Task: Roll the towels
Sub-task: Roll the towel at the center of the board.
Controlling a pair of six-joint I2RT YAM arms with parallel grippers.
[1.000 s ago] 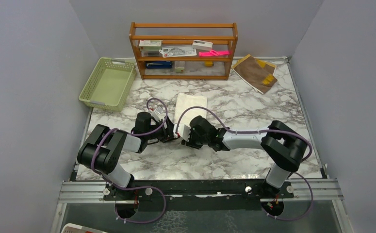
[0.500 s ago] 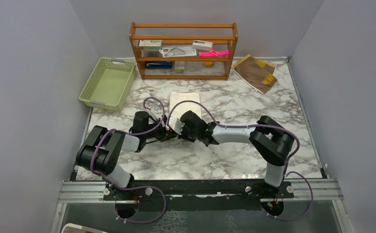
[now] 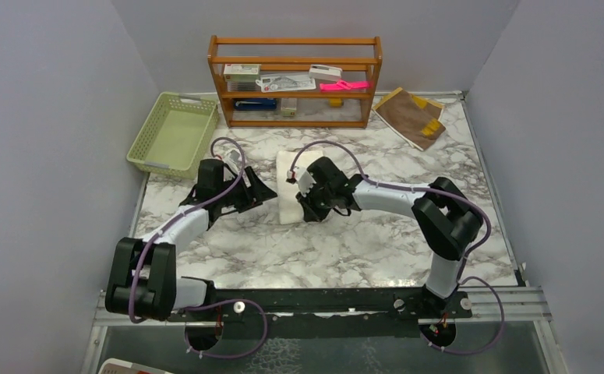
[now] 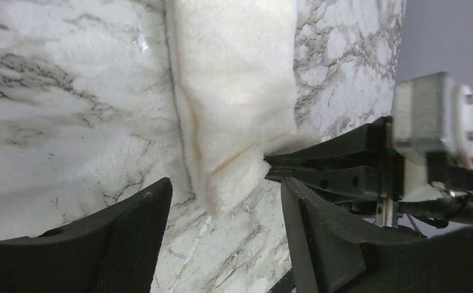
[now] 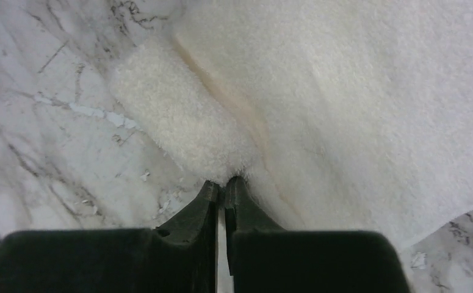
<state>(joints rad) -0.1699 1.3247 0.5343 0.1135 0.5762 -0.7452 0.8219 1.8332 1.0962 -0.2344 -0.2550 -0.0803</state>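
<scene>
I judge roll just starting on cream towel (image 5: 343,91): my right gripper (image 5: 224,186) pinches its near end, left gripper (image 4: 223,190) wide open beside. Next: turn edge over evenly. Brown towel (image 3: 409,115) untouched.

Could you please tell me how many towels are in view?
2. The cream towel lies centrally, its edge pinched by the right pincer; the brown towel lies at the far right corner.

Layout across the table (image 3: 345,249)
A towel (image 3: 287,204) lies mid-table between the left gripper (image 3: 267,195), just left of it, and the right gripper (image 3: 305,209), touching its right edge. Behind stands a rack (image 3: 294,78), with a basket (image 3: 146,160) on its left and the other towel (image 3: 411,115) on its right.
</scene>
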